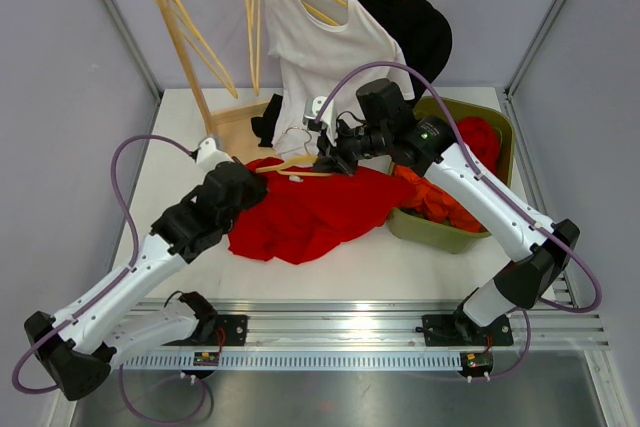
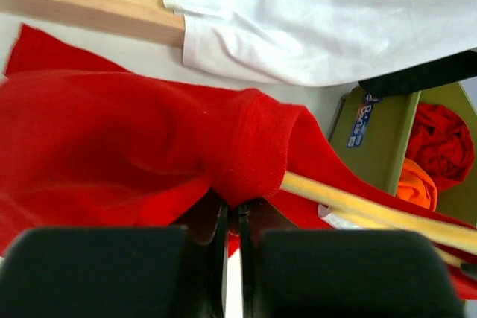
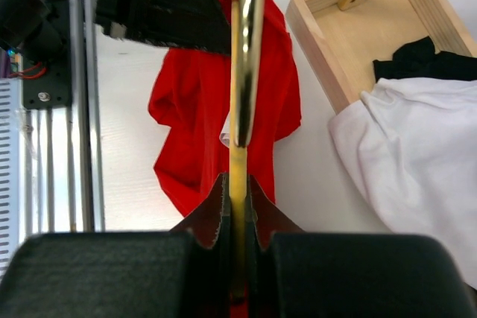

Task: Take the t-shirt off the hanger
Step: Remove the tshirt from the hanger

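While the red t-shirt [image 1: 310, 212] is held up above the white table [image 1: 330, 272] between the two arms, the wooden hanger [image 1: 292, 164] sits partly inside it, one pale arm showing along the shirt's far edge. The left gripper [image 2: 231, 217] is at the shirt's left side. Its fingers are pressed almost together on a bunched fold of red cloth, and in its wrist view the hanger's arm comes out of that fold toward the right.

The right gripper [image 3: 237, 191] reaches in from the right, just beyond the shirt's far edge, and is clamped on the hanger. Its wrist view shows the yellowish bar running straight out from between the closed fingers, over the red cloth. The two grippers are near each other but apart, with the hanger spanning the gap between them.

To the right of the shirt stands a green bin [image 1: 500, 132], its near-left rim touching the red fabric, and red and orange clothes [image 1: 445, 202] are piled inside. At the far side a wooden rack [image 1: 175, 27] carries a white t-shirt [image 1: 320, 47] and, to its right, a black garment [image 1: 425, 27] — both on pale hangers. The white shirt's hem hangs down to just behind the right gripper. The rack's flat base [image 3: 350, 42] lies on the table beyond the red shirt.
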Action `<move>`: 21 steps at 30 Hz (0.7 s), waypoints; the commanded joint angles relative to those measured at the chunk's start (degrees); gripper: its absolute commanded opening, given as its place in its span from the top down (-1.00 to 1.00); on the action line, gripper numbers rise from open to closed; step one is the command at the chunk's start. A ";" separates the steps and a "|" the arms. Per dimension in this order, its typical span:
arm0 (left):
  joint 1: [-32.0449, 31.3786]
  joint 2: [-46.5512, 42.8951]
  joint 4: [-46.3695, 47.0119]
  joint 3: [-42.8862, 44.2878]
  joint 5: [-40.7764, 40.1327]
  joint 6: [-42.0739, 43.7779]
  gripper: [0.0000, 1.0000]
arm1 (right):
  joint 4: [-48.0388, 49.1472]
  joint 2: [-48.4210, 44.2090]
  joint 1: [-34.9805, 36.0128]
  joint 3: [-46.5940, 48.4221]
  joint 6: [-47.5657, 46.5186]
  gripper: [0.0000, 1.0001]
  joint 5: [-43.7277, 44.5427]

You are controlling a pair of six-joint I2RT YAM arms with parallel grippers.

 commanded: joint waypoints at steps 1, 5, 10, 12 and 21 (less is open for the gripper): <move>0.46 -4.24 0.36 0.21 -7.20 5.45 1.00 | -0.31 -1.45 0.39 0.90 -5.51 1.00 4.33; 1.51 -8.72 -1.23 -1.98 -12.82 10.46 1.00 | -6.02 -0.66 0.30 1.08 -12.48 1.00 8.02; 7.92 -11.90 -3.69 -4.18 -12.84 14.33 1.00 | -7.88 -3.20 -1.98 -2.43 -15.30 1.00 5.76; 11.59 -12.08 -3.95 -5.15 -12.49 15.91 1.00 | -8.40 -5.48 -3.74 -3.14 -16.00 1.00 0.68; 30.93 -11.47 -0.88 -8.85 0.68 21.98 1.00 | -21.21 -12.25 -14.02 -4.37 -31.19 1.00 -18.04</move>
